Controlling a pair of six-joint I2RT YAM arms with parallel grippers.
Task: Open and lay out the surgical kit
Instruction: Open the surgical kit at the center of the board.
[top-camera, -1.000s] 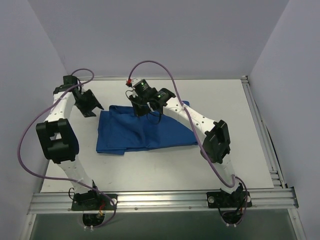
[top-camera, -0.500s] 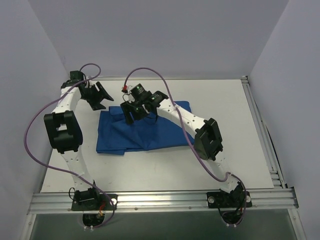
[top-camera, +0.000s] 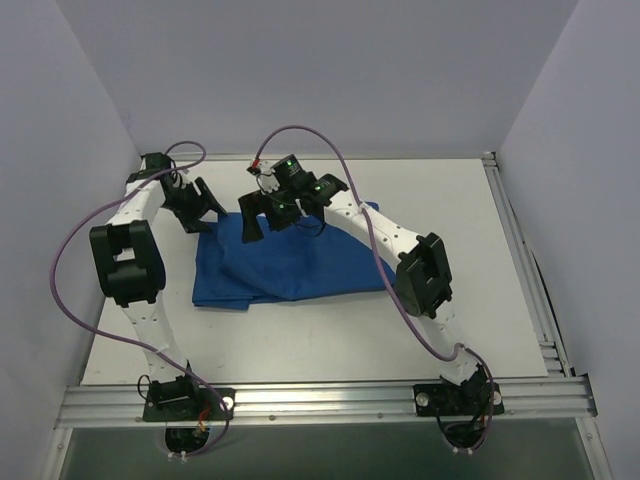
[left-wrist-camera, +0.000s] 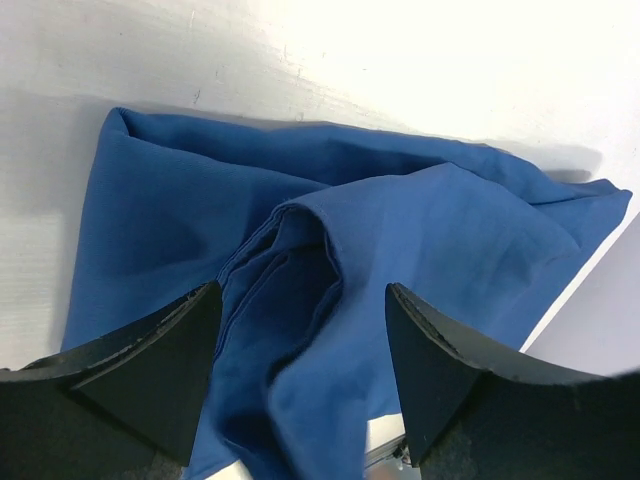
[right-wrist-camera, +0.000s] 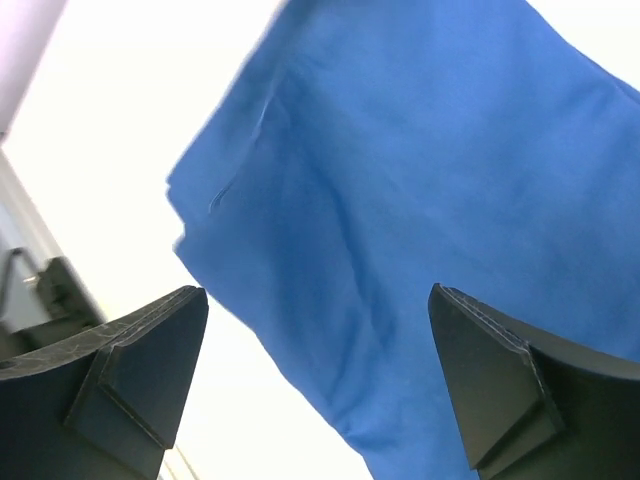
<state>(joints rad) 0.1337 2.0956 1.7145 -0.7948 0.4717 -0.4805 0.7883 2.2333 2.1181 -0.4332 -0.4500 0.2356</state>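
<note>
While its jaws stand wide with nothing between them, the right gripper (right-wrist-camera: 315, 300) hangs above the royal-blue cloth wrap (right-wrist-camera: 400, 180), rumpled on the table (top-camera: 450, 210) beneath it. The left gripper (left-wrist-camera: 303, 292), likewise parted and empty, hovers over a raised fold (left-wrist-camera: 300, 215), apparently not touching.

No text, label, brand, number or sign is showing legibly in any view. The blue cloth (top-camera: 300, 268) and the bench (top-camera: 450, 215) under it are showing only plain surfaces.
</note>
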